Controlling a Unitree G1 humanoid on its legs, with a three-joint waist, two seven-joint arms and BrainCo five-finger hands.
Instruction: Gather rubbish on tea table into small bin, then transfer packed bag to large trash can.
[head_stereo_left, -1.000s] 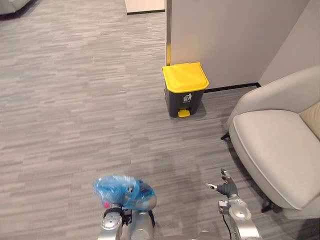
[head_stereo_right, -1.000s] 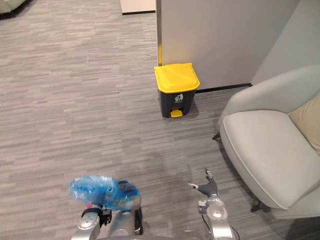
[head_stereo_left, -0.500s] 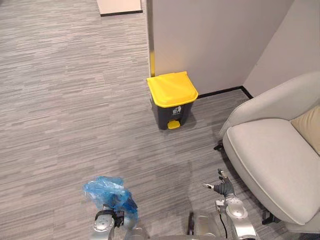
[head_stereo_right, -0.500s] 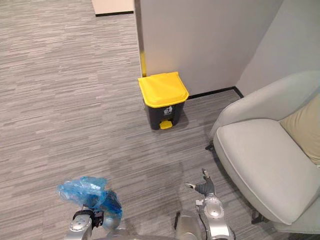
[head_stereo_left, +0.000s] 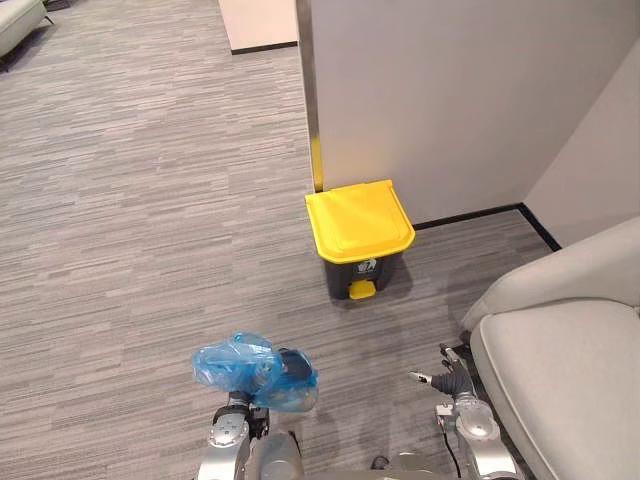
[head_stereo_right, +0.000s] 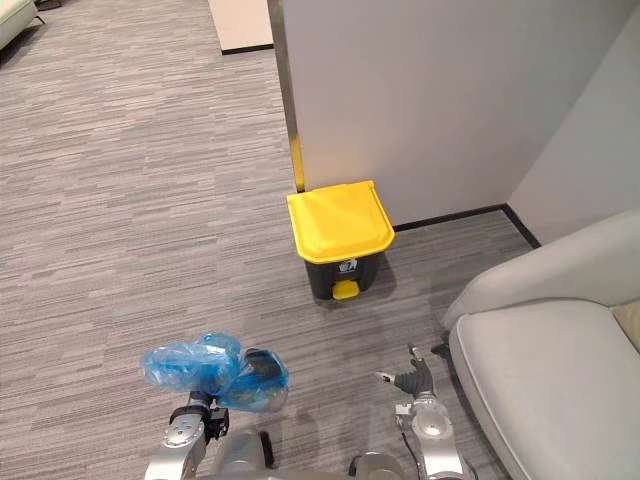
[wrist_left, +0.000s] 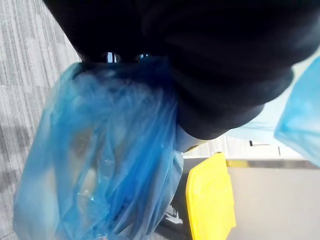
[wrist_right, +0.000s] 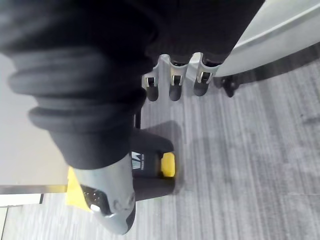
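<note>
Left hand (wrist_left: 225, 65) carries the blue rubbish bag (head_stereo_left: 252, 372) off the carpet (head_stereo_left: 120, 200), short of the yellow-lidded trash can (head_stereo_left: 360, 235). I can't tell its grip, plastic hides it. Right hand (head_stereo_left: 452, 380) hangs empty, fingers (wrist_right: 172, 87) loosely spread, beside the armchair (head_stereo_left: 560, 370).

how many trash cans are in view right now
1. The yellow-lidded trash can stands on the floor against the wall, by its corner, with its lid shut. More could be hidden behind that wall.
</note>
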